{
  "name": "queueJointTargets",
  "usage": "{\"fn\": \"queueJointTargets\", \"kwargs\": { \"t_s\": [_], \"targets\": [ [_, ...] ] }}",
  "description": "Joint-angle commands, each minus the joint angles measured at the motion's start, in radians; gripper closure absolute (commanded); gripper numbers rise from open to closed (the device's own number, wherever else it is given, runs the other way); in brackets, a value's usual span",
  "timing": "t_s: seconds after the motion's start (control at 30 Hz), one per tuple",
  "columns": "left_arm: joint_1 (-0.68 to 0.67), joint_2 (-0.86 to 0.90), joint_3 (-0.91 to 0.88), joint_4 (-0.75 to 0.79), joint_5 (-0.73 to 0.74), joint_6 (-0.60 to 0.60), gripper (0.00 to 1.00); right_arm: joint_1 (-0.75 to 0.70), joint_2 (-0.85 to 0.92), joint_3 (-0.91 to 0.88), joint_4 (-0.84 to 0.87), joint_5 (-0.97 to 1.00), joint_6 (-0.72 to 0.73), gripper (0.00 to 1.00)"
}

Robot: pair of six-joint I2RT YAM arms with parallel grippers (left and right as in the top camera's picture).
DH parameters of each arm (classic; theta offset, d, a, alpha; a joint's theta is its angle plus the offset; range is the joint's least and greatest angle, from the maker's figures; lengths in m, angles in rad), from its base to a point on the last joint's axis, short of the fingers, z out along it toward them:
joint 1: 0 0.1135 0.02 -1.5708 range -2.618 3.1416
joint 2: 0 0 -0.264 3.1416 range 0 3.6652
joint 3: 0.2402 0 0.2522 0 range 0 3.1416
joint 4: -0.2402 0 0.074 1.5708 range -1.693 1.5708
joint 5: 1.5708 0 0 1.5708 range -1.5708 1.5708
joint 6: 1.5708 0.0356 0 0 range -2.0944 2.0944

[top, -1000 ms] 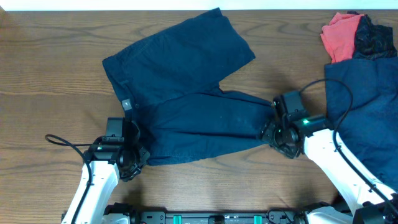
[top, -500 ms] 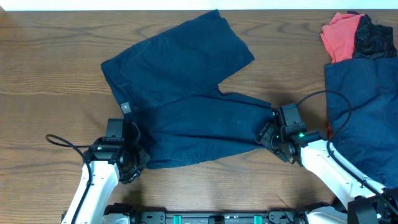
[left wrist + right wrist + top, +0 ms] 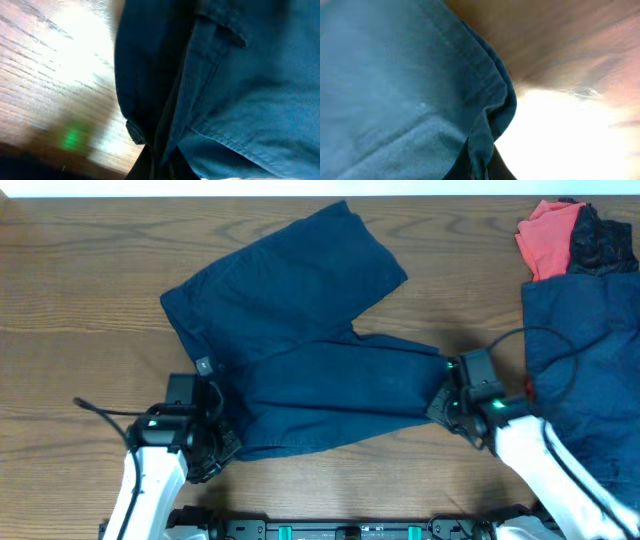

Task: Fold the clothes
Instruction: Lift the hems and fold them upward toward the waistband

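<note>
Step in hand: by my reading, the first fold of the shorts (image 3: 290,360). Both sets of fingers hold the near edge, and no fold has been laid yet.
Next move: probably carry the near edge up and away from the robot, over onto the far leg. That calls for both sides rising together and keeping the cloth taut between them so it does not sag or twist.
Left fingers (image 3: 222,442): closed on the near waistband corner. The left wrist view shows the cloth gathered into a pinch at the bottom.
Shorts: spread flat on the worktop (image 3: 70,300). The near leg stretches between the two sets of fingers, and the far leg angles away beyond them.
Right fingers (image 3: 443,402): closed on the hem of the near leg. The right wrist view shows the hem bunched into the pinch.
Beyond the right fingers: another navy piece (image 3: 580,370) just beside them. A red piece (image 3: 545,240) and a black piece (image 3: 600,240) lie well apart from them, at the far corner.
</note>
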Motion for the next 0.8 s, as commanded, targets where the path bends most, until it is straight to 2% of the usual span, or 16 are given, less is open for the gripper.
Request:
{"fn": "queueJointTargets", "kwargs": {
  "t_s": [0.0, 0.2, 0.37, 0.5, 0.77],
  "targets": [
    [0.004, -0.092, 0.074, -0.064, 0.053, 0.095, 0.94, -0.048, -0.125, 0.094, -0.062, 0.064, -0.09, 0.99],
    [-0.013, -0.298, 0.152, -0.202, 0.143, 0.118, 0.94, -0.1, -0.243, 0.284, -0.209, 0.07, -0.249, 0.99],
    [-0.038, -0.43, 0.208, -0.276, 0.142, 0.118, 0.94, -0.1, -0.211, 0.449, -0.298, 0.07, -0.378, 0.99],
    [-0.038, -0.481, 0.211, -0.217, 0.054, 0.095, 0.94, -0.093, -0.114, 0.566, -0.294, 0.054, -0.467, 0.99],
    [-0.038, -0.42, 0.208, 0.049, -0.21, -0.117, 0.94, -0.017, 0.169, 0.723, -0.09, 0.052, -0.656, 0.99]
  ]
}}
